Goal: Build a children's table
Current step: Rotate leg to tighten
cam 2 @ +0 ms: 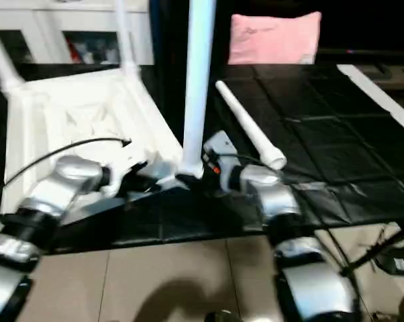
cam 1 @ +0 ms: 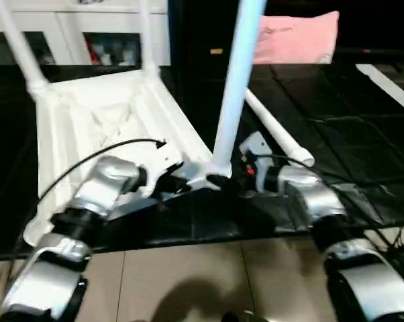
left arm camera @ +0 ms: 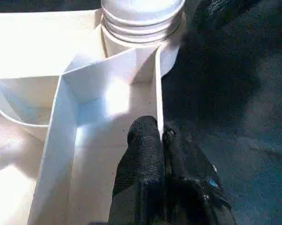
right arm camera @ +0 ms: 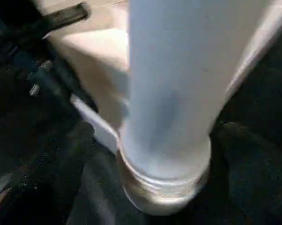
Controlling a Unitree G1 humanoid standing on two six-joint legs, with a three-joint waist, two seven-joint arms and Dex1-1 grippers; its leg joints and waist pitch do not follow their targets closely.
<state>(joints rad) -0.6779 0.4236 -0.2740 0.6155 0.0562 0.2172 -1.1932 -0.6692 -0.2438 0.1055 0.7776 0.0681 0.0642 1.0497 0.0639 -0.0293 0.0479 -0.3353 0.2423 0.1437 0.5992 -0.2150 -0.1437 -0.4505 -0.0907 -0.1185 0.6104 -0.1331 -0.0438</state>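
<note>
The children's table top [cam 1: 108, 114] lies upside down on the black mat, ribs facing up. Two white legs [cam 1: 17, 47] [cam 1: 145, 33] stand in its far corner sockets. A third leg [cam 1: 235, 80] stands upright in the near right corner socket [left arm camera: 141, 28]. Another white leg [cam 1: 276, 134] lies loose on the mat to the right. My left gripper [left arm camera: 162, 140] is shut on the thin outer wall of the top, just beside that near socket. My right gripper [right arm camera: 155, 140] is open, its black fingers [right arm camera: 66, 159] standing on either side of the upright leg's base.
A pink pillow [cam 1: 296, 37] rests at the back right, and a white cabinet [cam 1: 74, 27] with glass doors stands behind the table top. The black mat [cam 1: 336, 121] stretches to the right; tiled floor [cam 1: 188, 282] lies in front of it. A white strip [cam 1: 390, 87] crosses the far right.
</note>
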